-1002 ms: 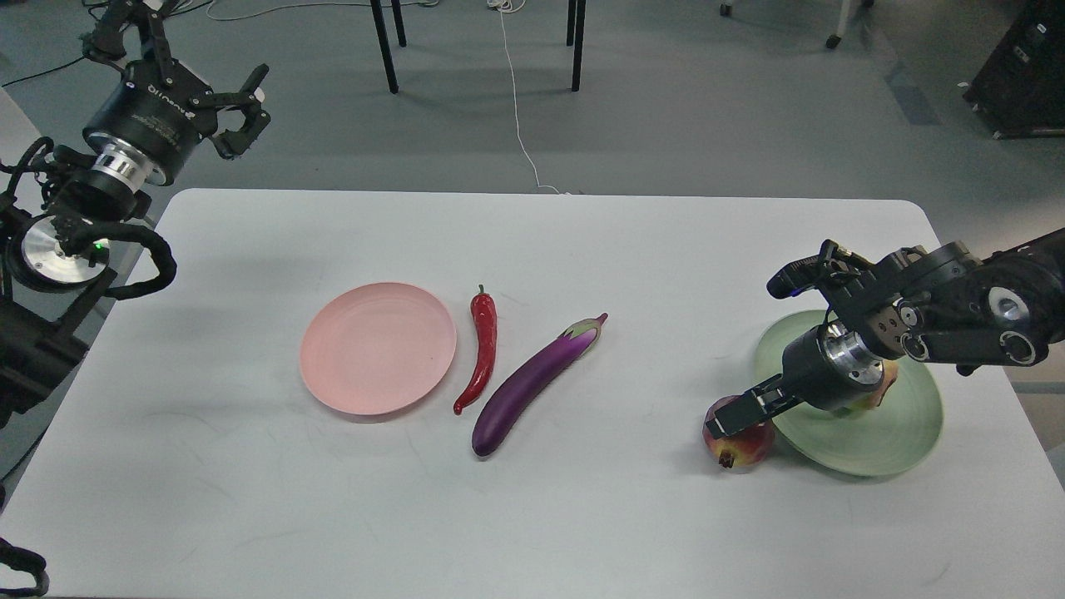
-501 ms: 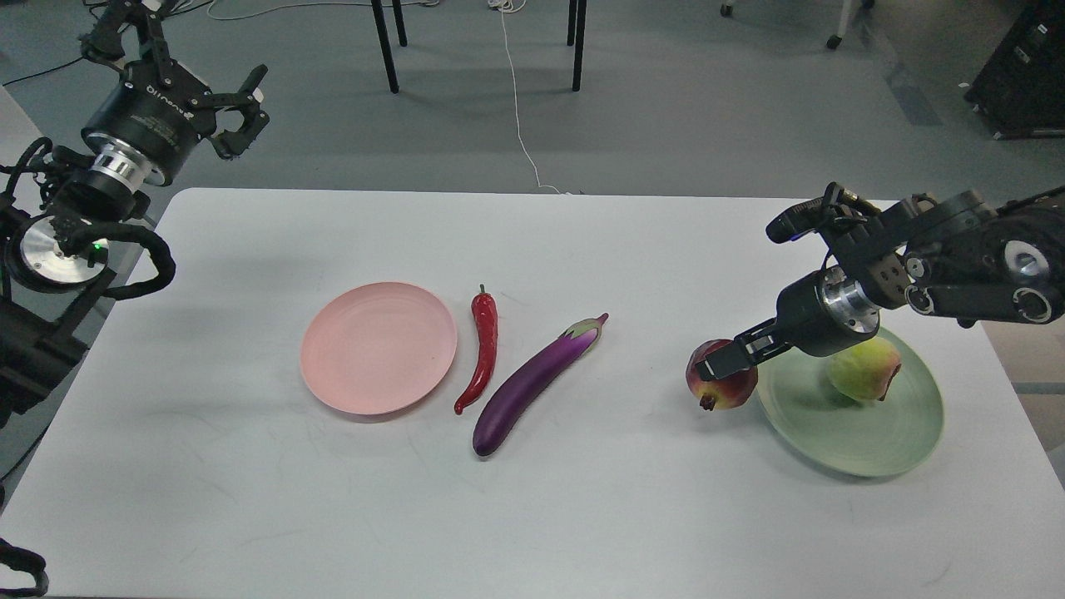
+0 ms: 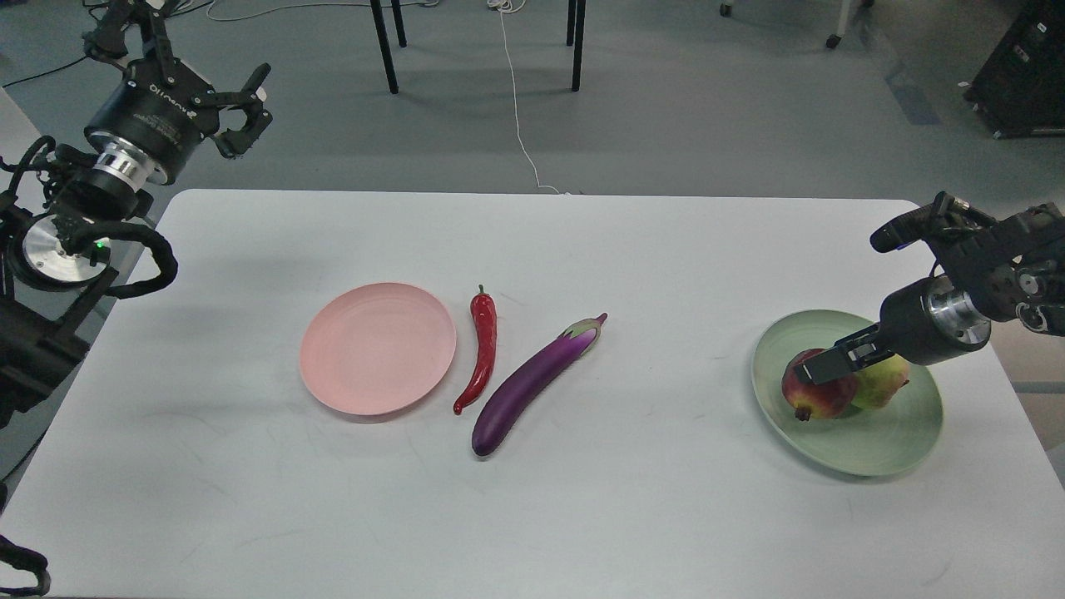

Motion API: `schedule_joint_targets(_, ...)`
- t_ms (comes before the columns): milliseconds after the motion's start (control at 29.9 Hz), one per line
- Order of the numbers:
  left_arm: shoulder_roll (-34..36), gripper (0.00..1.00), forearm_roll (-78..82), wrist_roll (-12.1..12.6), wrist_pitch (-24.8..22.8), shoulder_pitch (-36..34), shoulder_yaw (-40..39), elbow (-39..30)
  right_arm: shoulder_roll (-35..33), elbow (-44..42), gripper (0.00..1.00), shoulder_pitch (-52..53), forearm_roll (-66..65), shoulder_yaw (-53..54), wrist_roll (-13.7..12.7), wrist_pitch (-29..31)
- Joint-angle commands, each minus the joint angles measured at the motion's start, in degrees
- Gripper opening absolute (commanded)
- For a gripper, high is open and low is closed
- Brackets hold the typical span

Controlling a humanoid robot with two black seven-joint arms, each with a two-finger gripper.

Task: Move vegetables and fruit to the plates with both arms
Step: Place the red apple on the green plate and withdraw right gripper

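My right gripper (image 3: 819,368) is shut on the dark red pomegranate (image 3: 811,398), which is over the pale green plate (image 3: 882,445) at the right, beside the yellow-green peach (image 3: 884,387) lying on that plate. The salmon pink plate (image 3: 378,347) is bare at centre left. The red chili pepper (image 3: 481,349) and the purple eggplant (image 3: 537,384) lie on the white table (image 3: 532,516) just right of it. My left gripper (image 3: 246,112) is open and empty, held high beyond the table's far left corner.
Black chair or table legs (image 3: 384,46) and a white cable (image 3: 516,100) are on the grey floor beyond the table's far edge. A dark case (image 3: 1019,71) stands at the far right.
My right gripper lifted the pomegranate off the table and carried it right, over the green plate beside the peach. The left arm has barely moved.
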Motion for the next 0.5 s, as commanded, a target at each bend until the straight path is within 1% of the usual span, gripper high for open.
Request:
schedule_joint_targets(0, -0.2, 0.98, 0.1, 0.1, -0.1, -0.2, 0.0, 0.0, 0.0, -0.1, 0.92, -0.2, 0.3, 0.1, -0.1, -0.8)
schedule_joint_targets(134, -0.3, 0.98, 0.9, 0.2, -0.1, -0.3, 0.1, -0.1, -0.5, -0.4, 0.93, -0.3, 1.6, 1.3, -0.1, -0.8)
schedule_joint_targets(234, -0.3, 0.98, 4.2, 1.2, -0.3, -0.4, 1.1, -1.0, -3.1, -1.6, 0.95, -0.4, 5.5, 5.6, -0.1, -0.8)
schedule_joint_targets(267, -0.1, 0.98, 6.0, 1.5, -0.3, -0.6, 2.0, -2.4, -4.2, -2.9, 0.95, -0.4, 8.1, 8.0, -0.1, -0.6)
schedule_joint_targets(367, 0.4, 0.98, 14.2, 0.6, -0.3, -0.6, 2.9, -8.0, -7.1, -5.7, 0.96, -3.9, 15.3, 15.2, -0.1, 0.0)
schedule_joint_targets(468, 1.5, 0.98, 27.3, -0.2, 0.0, -0.4, 2.9, -12.5, -10.9, -8.2, 0.97, -9.8, 17.5, 23.1, 0.4, 0.0)
